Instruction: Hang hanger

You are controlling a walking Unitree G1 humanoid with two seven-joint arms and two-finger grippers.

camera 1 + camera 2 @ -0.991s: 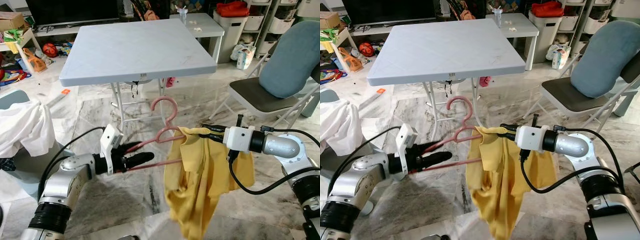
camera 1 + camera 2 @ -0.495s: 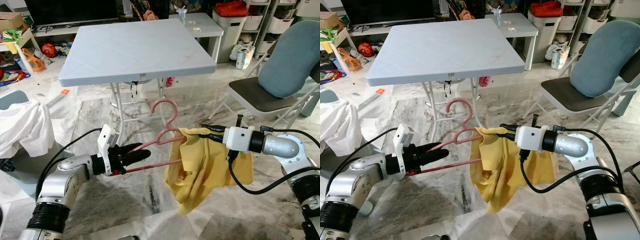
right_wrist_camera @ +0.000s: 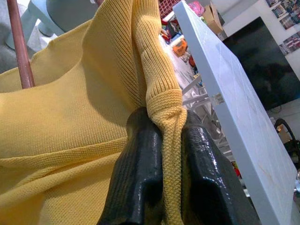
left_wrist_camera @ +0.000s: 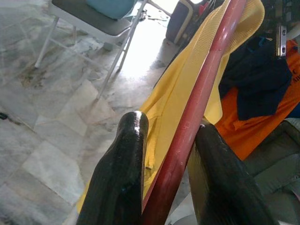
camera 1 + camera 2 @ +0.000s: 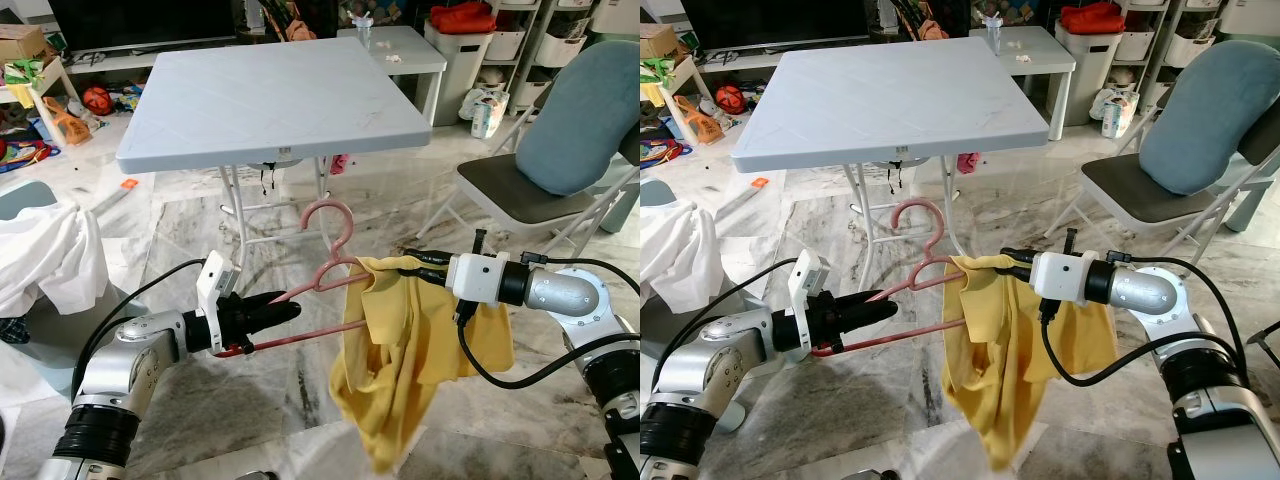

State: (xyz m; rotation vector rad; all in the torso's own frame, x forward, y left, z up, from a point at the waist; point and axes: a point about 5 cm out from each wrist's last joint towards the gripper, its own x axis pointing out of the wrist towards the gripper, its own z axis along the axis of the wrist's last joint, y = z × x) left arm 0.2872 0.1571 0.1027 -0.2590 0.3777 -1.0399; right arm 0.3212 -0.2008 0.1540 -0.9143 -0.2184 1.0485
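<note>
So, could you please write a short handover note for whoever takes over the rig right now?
Left gripper: shut on the pink hanger, held in the air in front of the table.
Right gripper: shut on the ribbed edge of the yellow top.
Done: the top drapes over the hanger's right end, part on.
Left: finish fitting the top, then hang the hanger; no rail can be made out.

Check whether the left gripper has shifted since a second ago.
No, not noticeably. The left gripper, shut on the pink hanger, has stayed in about the same place, judged against the white table's legs.
</note>
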